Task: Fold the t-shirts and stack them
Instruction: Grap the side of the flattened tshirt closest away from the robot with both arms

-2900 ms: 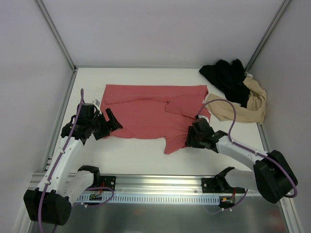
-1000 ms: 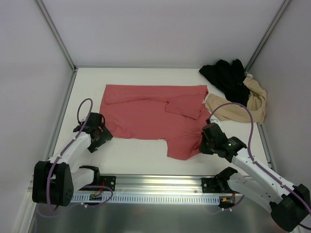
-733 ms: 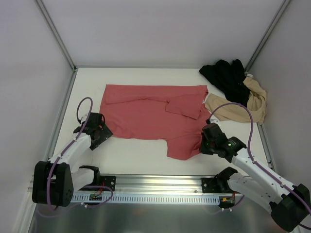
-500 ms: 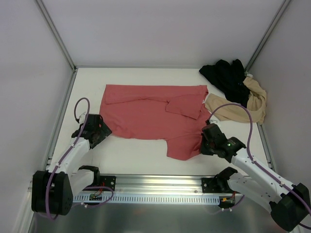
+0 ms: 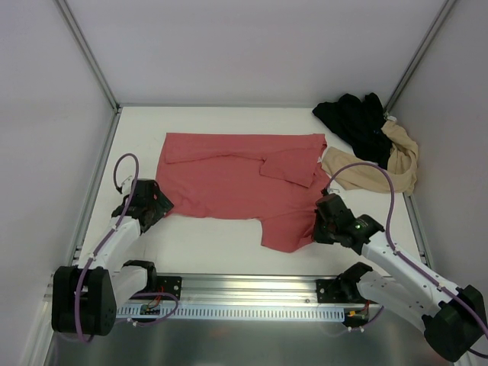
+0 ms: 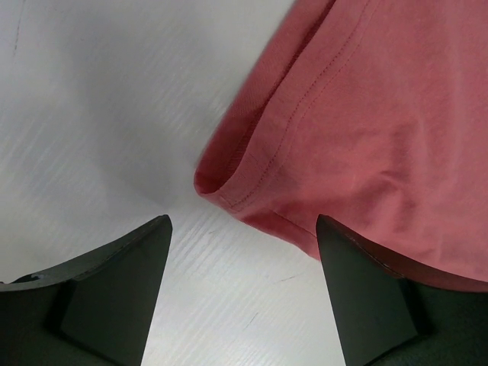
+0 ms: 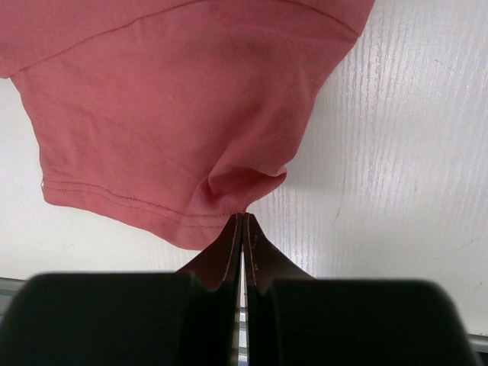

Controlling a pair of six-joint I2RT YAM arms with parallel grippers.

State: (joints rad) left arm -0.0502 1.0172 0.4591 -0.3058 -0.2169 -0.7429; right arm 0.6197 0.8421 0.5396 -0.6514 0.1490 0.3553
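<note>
left gripper [image 6: 242, 223] spread, has edged to the 8 o'clock hem corner of the coral-red t-shirt [image 5: 236, 179] | right gripper [image 7: 242, 219] has just pinched its 5 o'clock corner | shirt lies flat, centre | two-corner fold looks ready once left closes

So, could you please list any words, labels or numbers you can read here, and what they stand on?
No text can be read.
A white tag on the red shirt is too small to read.
The black shirt and tan shirt show no print.
</note>
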